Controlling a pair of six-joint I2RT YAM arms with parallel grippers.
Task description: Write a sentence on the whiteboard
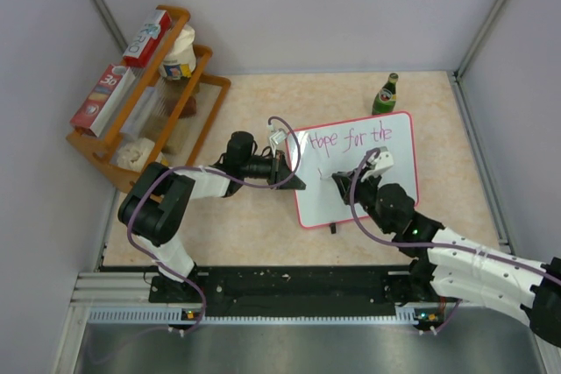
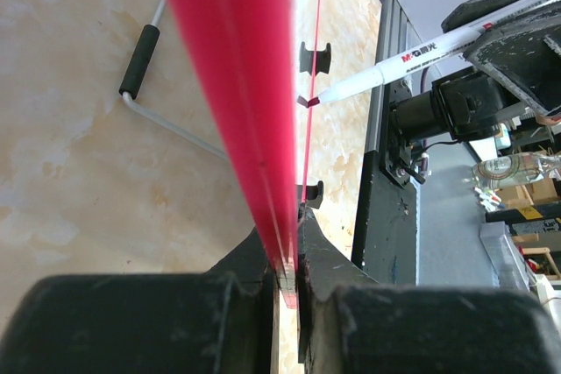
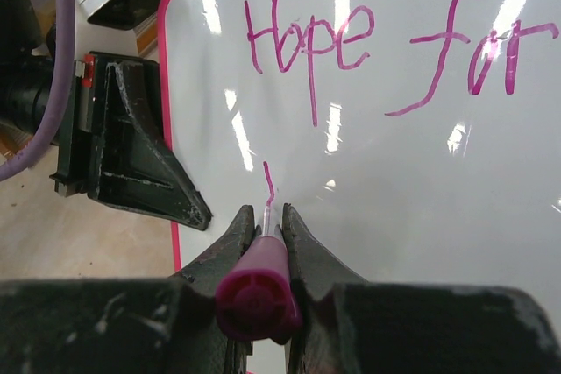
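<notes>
The whiteboard (image 1: 372,186) lies tilted on the table, white with a red-pink rim. The sentence (image 1: 352,139) reads "Hope for the" in pink along its top line (image 3: 307,37). A short new stroke (image 3: 268,177) starts a second line below "Hope". My left gripper (image 1: 294,174) is shut on the board's left rim (image 2: 237,85), jaws pinching the red edge (image 2: 294,234). My right gripper (image 1: 355,177) is shut on a white marker with a purple end cap (image 3: 259,291), its tip touching the board at the new stroke. From the left wrist view the marker (image 2: 394,63) meets the board edge-on.
A wooden rack (image 1: 203,98) with boxes and jars stands at the back left. A green bottle (image 1: 385,94) stands behind the board's top right corner. A bent metal rod with a black grip (image 2: 140,59) is the stand behind the board. Two black clip feet (image 2: 316,57) sit on its rim.
</notes>
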